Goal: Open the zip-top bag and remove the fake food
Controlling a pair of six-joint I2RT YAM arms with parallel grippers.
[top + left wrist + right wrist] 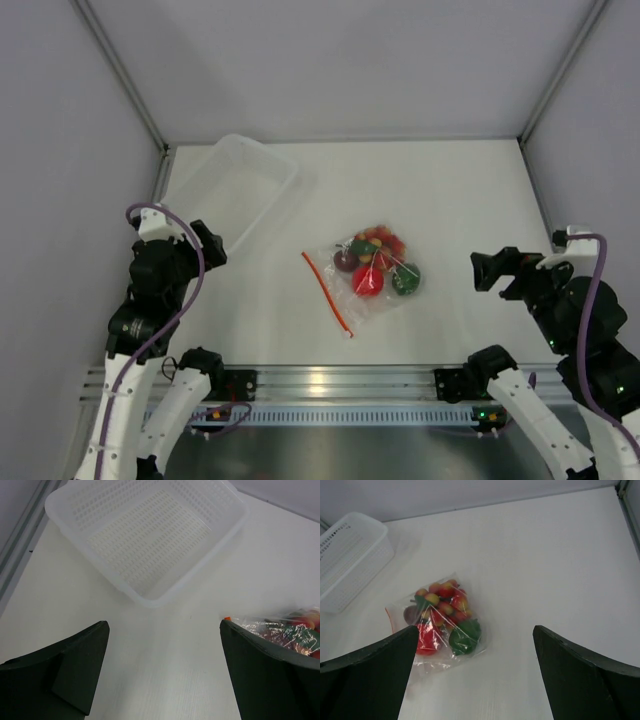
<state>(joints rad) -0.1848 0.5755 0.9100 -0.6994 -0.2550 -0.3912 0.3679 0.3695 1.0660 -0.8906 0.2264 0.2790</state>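
Got the left arm (140, 310) folded up on its side, with the left gripper (164, 625) spread wide and gripping nothing. Same deal with the right arm (585, 320) and right gripper (476, 630): fingers wide apart, bare, seemingly tipped inward and down.

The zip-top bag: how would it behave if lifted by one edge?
Probably floppy: the zip-top bag is thin, crinkled film lying slack. The fake food looks rounded and loose, so it would likely slump to the low end. Its glossy film may slip.
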